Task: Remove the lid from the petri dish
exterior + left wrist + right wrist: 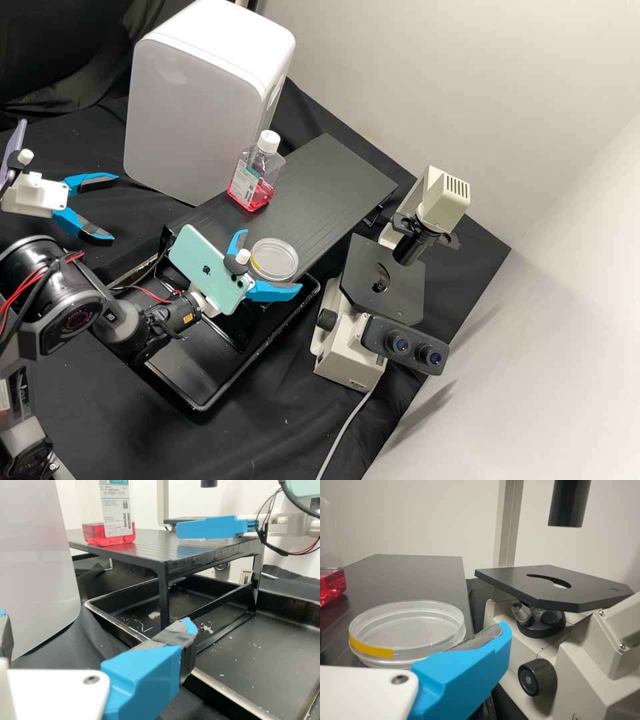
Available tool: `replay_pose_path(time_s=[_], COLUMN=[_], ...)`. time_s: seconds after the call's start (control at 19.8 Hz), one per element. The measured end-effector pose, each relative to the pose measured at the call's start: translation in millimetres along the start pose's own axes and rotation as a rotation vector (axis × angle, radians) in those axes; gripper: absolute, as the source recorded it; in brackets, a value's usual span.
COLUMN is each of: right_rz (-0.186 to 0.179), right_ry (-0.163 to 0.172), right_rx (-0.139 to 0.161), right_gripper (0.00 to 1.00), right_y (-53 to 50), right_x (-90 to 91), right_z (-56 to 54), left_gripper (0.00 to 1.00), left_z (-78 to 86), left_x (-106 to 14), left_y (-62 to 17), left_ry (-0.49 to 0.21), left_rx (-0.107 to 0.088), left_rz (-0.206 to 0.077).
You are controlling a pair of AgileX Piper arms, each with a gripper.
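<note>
step: pre-grasp, lid (405, 617) on dish (274, 259)
dish: rack (333, 180) near corner
right tool (270, 263): spread, straddling dish
left tool (113, 205): released, well left of rack
next: likely clamp lid rim only, lift straight

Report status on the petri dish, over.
Left tool open, off by white box. Right tool open around petri dish. Lid on. Flask well behind, no obstruction.

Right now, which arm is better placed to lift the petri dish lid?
Right. The right gripper, open, flanks the petri dish; the left gripper sits far off beside the white box.
</note>
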Motion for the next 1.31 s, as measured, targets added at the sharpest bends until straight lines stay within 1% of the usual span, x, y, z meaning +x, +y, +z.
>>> replay_pose_path(time_s=[0.1,0.25,0.45,0.71,0.76,1.11,1.31], right_rz=[-0.001,0.01,0.011,0.016,0.016,0.018,0.025], right_ry=[-0.001,-0.005,-0.005,-0.011,-0.011,-0.009,-0.001], right_rx=[0.0,0.0,0.0,-0.001,-0.001,-0.001,-0.001], right_gripper=[1.0,1.0,1.0,1.0,0.0,0.0,0.0], right_y=[-0.2,2.2,2.3,4.0,4.0,4.4,6.5], right_x=[0.0,0.0,0.0,0.0,0.0,-0.1,-0.7], right_z=[0.2,1.9,2.0,3.7,3.7,3.4,1.2], left_gripper=[1.0,1.0,1.0,1.0,1.0,1.0,1.0], left_z=[0.0,0.0,0.6,0.5,0.5,0.5,2.9], left_x=[0.0,0.0,0.1,0.5,0.5,0.5,0.7], left_y=[0.0,0.0,-0.1,-1.7,-1.7,-1.7,-2.2], left_ry=[0.0,0.0,-0.002,-0.002,-0.002,-0.002,-0.011], left_rx=[0.0,0.0,0.0,0.0,0.0,0.0,0.0], left_rz=[0.0,0.0,-0.001,-0.007,-0.007,-0.007,-0.009])
